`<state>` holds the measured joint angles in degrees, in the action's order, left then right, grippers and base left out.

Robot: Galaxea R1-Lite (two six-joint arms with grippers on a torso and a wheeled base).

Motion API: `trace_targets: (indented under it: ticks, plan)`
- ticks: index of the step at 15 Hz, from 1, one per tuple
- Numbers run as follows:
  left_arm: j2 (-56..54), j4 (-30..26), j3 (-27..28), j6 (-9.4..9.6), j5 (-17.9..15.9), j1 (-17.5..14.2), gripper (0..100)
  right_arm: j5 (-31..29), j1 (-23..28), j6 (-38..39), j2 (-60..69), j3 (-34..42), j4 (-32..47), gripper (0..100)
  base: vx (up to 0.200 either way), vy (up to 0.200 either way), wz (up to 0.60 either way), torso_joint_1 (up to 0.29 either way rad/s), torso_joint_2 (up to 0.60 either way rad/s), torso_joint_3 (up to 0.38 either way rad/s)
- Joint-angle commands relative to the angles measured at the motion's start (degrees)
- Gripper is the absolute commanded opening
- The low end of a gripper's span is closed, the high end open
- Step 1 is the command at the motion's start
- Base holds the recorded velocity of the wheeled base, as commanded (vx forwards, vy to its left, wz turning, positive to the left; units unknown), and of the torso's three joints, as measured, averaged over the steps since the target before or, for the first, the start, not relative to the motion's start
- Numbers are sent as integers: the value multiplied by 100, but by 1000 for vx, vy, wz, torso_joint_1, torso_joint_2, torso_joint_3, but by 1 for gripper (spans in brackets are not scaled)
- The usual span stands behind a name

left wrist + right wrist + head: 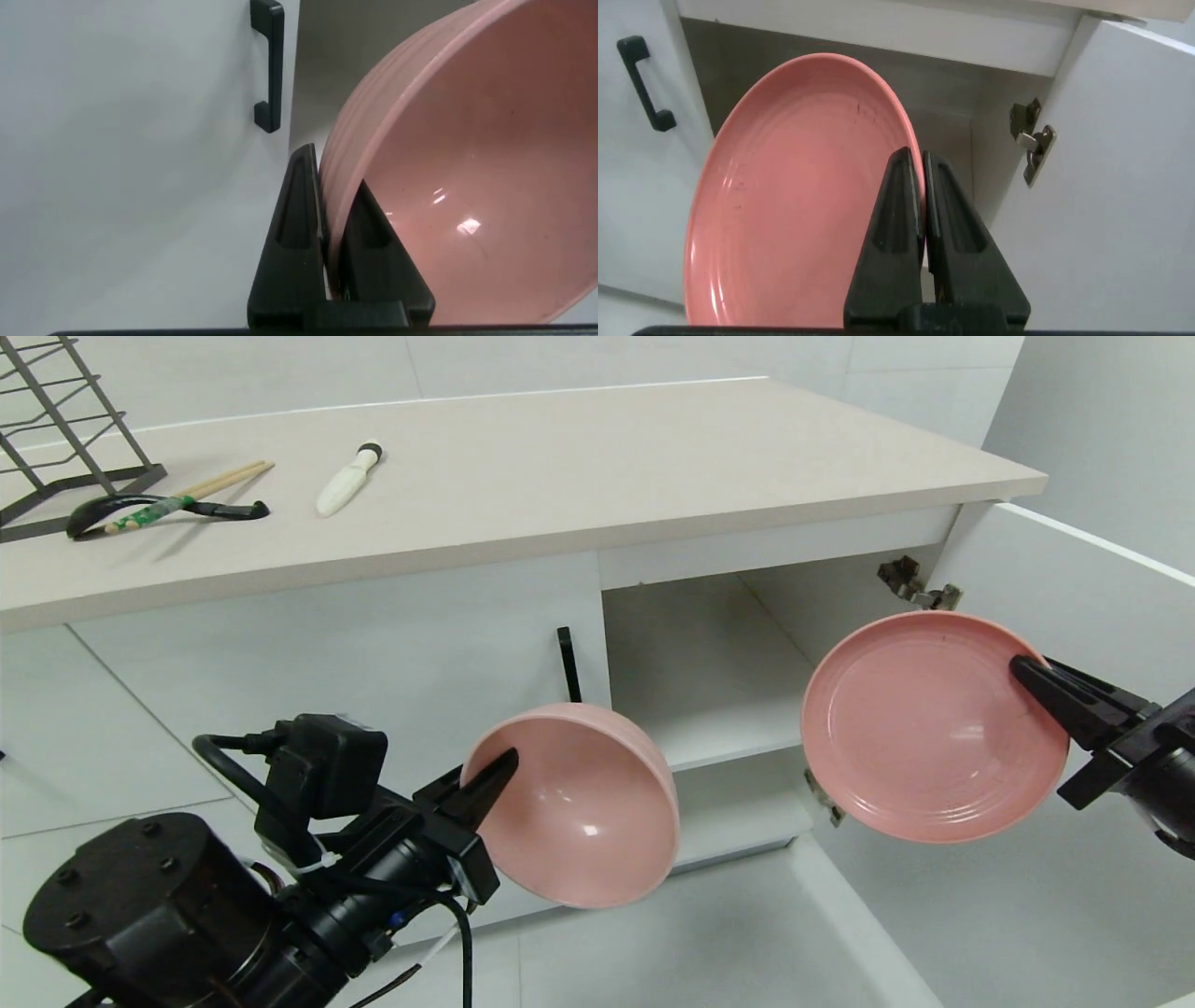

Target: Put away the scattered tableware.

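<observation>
Left claw [504, 763] grips the bowl [588, 812] at nine o'clock. Right claw [1022, 669] grips the plate [920, 728] at three o'clock.

Beige counter [560, 476], wire rack [56, 429], chopsticks [201, 485], white utensil [347, 478]

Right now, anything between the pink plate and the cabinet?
Nothing visible. The pink plate, in the right gripper, faces the open cabinet, door swung aside; the pink bowl in the left gripper hangs to its left.

Glossy smooth pink plastic bowl [597, 812] and plate [924, 728]; matt beige countertop [560, 476]; wooden chopsticks [233, 478]; dark metal wire rack [37, 513]
</observation>
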<state>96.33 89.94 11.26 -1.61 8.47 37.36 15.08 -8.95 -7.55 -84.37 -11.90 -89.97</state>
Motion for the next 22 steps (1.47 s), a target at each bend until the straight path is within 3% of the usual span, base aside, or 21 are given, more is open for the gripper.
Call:
trace_targets:
  ticks: [1, 12, 18, 22]
  plan:
    - [0, 6, -265, -15, -12, -1, 0, 4, -2, -1, -44, 21, -3, 0, 200, 0, 0, 2, 2, 36]
    - [88, 6, -379, 108, -12, -1, 0, 4, -98, -10, -352, 197, -3, 0, 36, 0, 0, -1, 2, 9]
    - [149, 6, -740, 706, -12, 8, 0, 4, -186, -1, -501, 566, -3, 0, 0, 0, 0, 0, 0, 0]
    - [193, 6, -748, 741, -3, 8, 0, -14, -591, 69, -1310, 680, -3, 0, 0, 0, 0, 0, 0, 0]
